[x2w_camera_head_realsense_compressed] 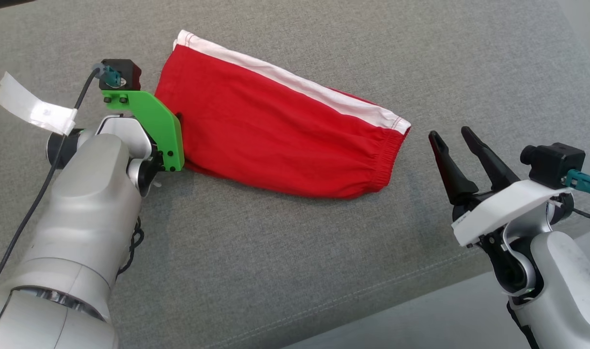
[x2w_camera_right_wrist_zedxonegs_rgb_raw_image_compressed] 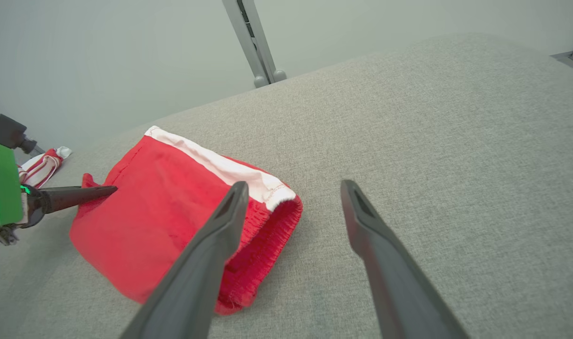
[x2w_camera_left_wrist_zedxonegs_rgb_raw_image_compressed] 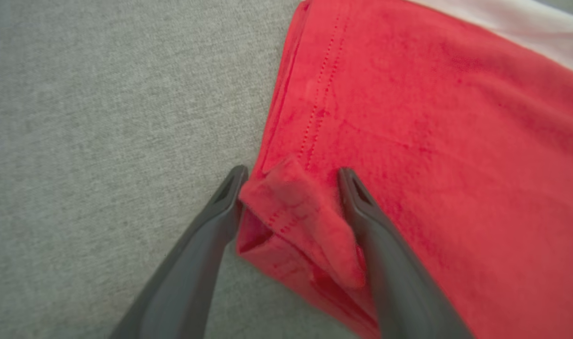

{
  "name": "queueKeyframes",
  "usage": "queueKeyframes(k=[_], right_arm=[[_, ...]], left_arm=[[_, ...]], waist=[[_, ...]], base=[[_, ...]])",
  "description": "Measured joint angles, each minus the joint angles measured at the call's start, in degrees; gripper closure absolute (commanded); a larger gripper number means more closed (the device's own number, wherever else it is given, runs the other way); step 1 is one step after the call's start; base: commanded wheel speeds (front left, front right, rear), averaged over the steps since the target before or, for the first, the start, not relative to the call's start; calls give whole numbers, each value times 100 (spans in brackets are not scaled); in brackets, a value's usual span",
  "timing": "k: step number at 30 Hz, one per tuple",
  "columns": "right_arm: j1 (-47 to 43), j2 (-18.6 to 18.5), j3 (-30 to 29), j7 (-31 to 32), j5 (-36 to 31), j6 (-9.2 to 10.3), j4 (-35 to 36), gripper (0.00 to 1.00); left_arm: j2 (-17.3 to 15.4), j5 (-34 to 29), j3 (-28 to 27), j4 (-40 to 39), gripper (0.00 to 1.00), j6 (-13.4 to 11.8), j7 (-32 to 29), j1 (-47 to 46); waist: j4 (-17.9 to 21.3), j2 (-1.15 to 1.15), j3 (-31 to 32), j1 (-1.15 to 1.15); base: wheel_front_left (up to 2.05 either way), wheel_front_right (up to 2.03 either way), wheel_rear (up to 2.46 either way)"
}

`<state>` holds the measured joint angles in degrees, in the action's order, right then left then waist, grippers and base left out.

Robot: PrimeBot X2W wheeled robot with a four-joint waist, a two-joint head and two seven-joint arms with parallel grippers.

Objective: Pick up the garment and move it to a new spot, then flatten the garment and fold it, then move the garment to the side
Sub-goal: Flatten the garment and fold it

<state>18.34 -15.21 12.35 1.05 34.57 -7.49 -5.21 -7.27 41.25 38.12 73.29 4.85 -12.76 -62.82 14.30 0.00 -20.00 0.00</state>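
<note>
garment [x2w_camera_head_realsense_compressed: 275, 131]: red knit shorts with a white side stripe [x2w_camera_head_realsense_compressed: 295, 82] and a gathered elastic waistband [x2w_camera_head_realsense_compressed: 389, 160]. Folded flat, mid-bench.
left fingers [x2w_camera_left_wrist_zedxonegs_rgb_raw_image_compressed: 378, 245]: released, spread astride a raised hem fold [x2w_camera_left_wrist_zedxonegs_rgb_raw_image_compressed: 295, 202] at the garment's left corner.
right fingers [x2w_camera_head_realsense_compressed: 451, 169]: released, near the waistband end, clear of the cloth.
bench [x2w_camera_head_realsense_compressed: 295, 252]: grey woven upholstery.
around: green bracket [x2w_camera_head_realsense_compressed: 154, 126] on the left wrist; red-and-white item [x2w_camera_right_wrist_zedxonegs_rgb_raw_image_compressed: 39, 167] at the bench's far left.

Red shorts [x2w_camera_head_realsense_compressed: 275, 135] with a white band [x2w_camera_head_realsense_compressed: 295, 82] along the far edge (stitched in red) lie on mottled grey upholstery [x2w_camera_head_realsense_compressed: 275, 271]; the left bracket [x2w_camera_head_realsense_compressed: 161, 131] is green.
</note>
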Motion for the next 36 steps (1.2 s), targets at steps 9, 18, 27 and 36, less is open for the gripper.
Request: queueKeyframes(k=[9,18,27,36], right_arm=[[-217,154,-254,165,-176,0,399,0],[-438,189,-586,196,-302,0,577,0],[-695,122,-884,455,-372,0,750,0],[-745,44,-1015,957,-527,0,704,0]], left_arm=[[86,-3,131,-32,100,52,-143,28],[234,192,56,-259,100,165,470,489],[417,459,-97,-732,100,-138,1604,1310],[436,794,-94,-1672,100,-628,2281,2264]], waist=[[-43,0,71,0],[-413,0,270,0],[-1050,0,545,0],[-1589,0,769,0]], base=[[0,0,0],[0,0,0],[0,0,0],[0,0,0]])
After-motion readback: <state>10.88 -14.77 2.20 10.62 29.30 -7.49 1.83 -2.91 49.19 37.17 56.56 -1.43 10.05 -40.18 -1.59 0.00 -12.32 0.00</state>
